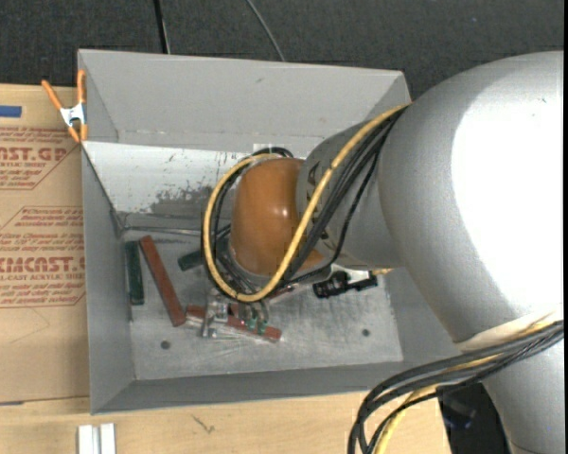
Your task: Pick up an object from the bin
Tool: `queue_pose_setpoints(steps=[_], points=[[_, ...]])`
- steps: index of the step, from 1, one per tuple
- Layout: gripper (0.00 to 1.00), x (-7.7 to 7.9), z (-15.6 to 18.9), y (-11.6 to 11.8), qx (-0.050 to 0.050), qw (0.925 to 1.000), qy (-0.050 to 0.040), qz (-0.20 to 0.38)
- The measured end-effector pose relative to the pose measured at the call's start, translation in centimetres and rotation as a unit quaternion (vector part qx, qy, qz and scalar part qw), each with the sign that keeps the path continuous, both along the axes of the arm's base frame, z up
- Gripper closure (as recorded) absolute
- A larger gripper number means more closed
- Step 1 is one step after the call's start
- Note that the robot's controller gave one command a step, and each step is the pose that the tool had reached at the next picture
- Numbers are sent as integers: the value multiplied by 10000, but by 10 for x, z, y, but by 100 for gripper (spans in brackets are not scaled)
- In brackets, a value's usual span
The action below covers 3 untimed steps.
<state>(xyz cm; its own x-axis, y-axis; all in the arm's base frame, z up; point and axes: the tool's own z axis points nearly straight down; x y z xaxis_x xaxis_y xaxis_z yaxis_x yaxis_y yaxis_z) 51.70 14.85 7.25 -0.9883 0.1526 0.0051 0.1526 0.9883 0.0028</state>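
My gripper [212,323] pokes out from under the arm's orange cover, low over the bin floor at the front middle. It sits at the lower end of a long brown stick [160,280] that slants up to the left. Just to its right lies a small flat piece with green and red parts [257,323], touching or nearly touching the gripper. A small reddish bit [195,312] lies at its left side. Whether anything is held cannot be seen.
A dark green bar [133,273] lies upright along the left wall, beside the brown stick. A small dark teal piece [189,261] sits near the cover's left edge. A black object with a white end [345,283] lies to the right, under the arm.
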Motion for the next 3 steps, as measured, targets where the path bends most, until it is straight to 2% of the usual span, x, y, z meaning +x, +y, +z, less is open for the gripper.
queue_pose_setpoints(steps=[1,2,3], points=[[0,3,-1,-1,-1,10000,-63,-12],[100,0,0,0,0,10000,-3,1],[100,0,0,0,1,10000,-4,1]])
